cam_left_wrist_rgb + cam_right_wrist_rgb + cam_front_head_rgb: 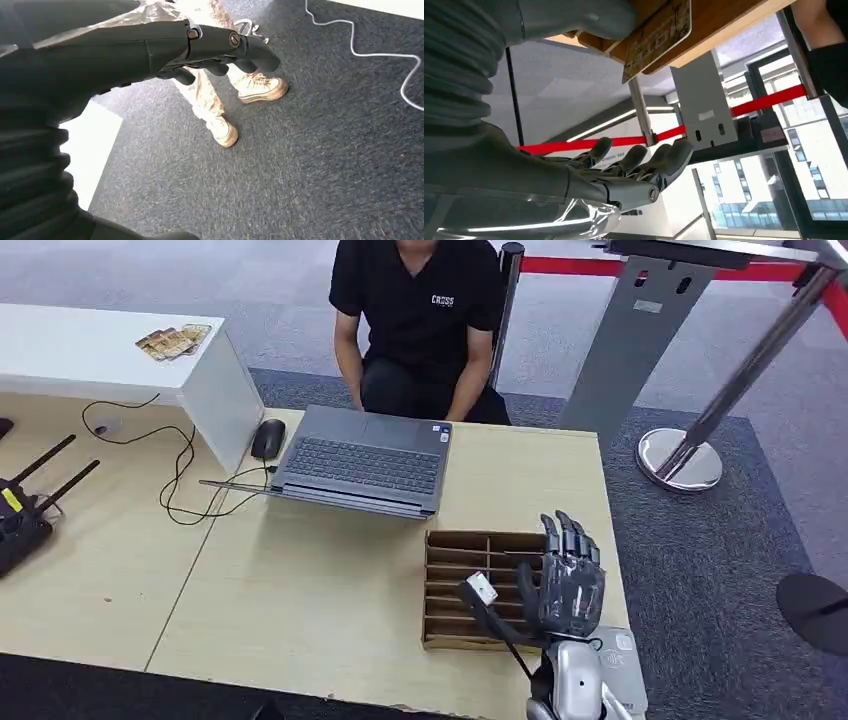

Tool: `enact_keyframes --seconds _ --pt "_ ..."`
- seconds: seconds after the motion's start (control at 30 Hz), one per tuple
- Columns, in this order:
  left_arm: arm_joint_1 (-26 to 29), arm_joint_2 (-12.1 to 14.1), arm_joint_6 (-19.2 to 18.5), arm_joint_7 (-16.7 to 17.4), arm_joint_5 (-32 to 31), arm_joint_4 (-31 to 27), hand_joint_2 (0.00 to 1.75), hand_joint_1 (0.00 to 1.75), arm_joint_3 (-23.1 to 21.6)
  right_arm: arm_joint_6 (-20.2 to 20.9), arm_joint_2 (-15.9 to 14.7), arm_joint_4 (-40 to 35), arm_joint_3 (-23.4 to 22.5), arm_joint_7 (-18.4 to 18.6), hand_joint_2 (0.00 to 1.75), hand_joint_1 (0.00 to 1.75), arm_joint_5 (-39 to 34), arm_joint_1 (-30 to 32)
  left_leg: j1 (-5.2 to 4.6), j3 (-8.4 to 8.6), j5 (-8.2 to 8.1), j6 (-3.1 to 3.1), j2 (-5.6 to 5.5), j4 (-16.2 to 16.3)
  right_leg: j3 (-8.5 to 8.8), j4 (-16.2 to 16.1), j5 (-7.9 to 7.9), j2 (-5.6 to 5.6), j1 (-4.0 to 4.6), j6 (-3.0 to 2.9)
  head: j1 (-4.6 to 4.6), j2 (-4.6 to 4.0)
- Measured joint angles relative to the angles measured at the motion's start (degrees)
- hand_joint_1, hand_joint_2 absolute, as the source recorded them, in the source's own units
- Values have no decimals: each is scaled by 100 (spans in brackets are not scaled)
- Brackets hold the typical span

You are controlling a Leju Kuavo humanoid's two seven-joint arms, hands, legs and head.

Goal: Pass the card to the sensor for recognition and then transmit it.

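My right hand [571,585] stands over the right end of a brown cardboard divider box [455,558], its back to the head camera and its fingers [644,159] stretched straight. In the right wrist view a gold patterned card [657,39] sticks out of the box [719,20], and my thumb [574,17] lies close beside it; whether it touches the card I cannot tell. The grey-white sensor pad [622,644] lies on the table by my right wrist. My left hand [210,52] hangs beside the body above the carpet, holding nothing, fingers loosely bent.
A person in black sits behind an opened laptop [362,460] with a mouse [267,438] beside it. More gold cards [172,341] lie on a white box at back left. A black device with antennas [22,515] sits far left. Another person's shoes [262,87] stand on the carpet.
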Motion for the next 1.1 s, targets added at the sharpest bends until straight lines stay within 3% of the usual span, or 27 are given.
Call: enact_keyframes --seconds 0.07,0.3,0.7,0.93,0.97,1.0,1.03,1.07,1.1 --pt "0 2 0 -2 -7 0 175 0 7 0 0 13 0 -5 175 73 0 0 0 0 0 0 0 0 0 0 0 0 0 0 0 0" --pt "0 2 0 -7 -9 0 175 0 48 0 0 15 0 -13 175 82 0 -2 0 0 0 0 0 0 0 0 0 0 0 0 0 0" --pt "0 0 0 -7 -9 0 175 0 57 0 0 59 -2 -22 175 70 -2 -4 0 0 0 0 0 0 0 0 0 0 0 0 0 0" --pt "0 0 0 -7 -22 0 175 0 57 0 0 68 -2 -68 175 75 -44 -4 0 0 0 0 0 0 0 0 0 0 0 0 0 0" --pt "0 2 0 -7 -24 0 175 0 57 0 0 74 -2 -79 175 99 -46 -5 0 0 0 0 0 0 0 0 0 0 0 0 0 0" --pt "0 2 0 -7 -26 0 175 0 57 0 0 81 0 -79 175 143 -46 -5 0 0 0 0 0 0 0 0 0 0 0 0 0 0" --pt "0 2 0 -7 -26 0 175 0 57 0 2 94 -2 -79 175 143 -46 -8 0 0 0 0 0 0 0 0 0 0 0 0 -2 0" --pt "0 0 0 -9 -26 0 175 0 57 0 2 105 0 -79 175 175 -46 -8 0 0 0 0 0 0 0 0 0 0 0 0 0 0" --pt "0 2 0 -7 -26 0 175 0 57 0 4 114 0 -83 175 175 -46 -10 0 -1 0 0 0 0 0 0 0 0 0 0 -2 0"
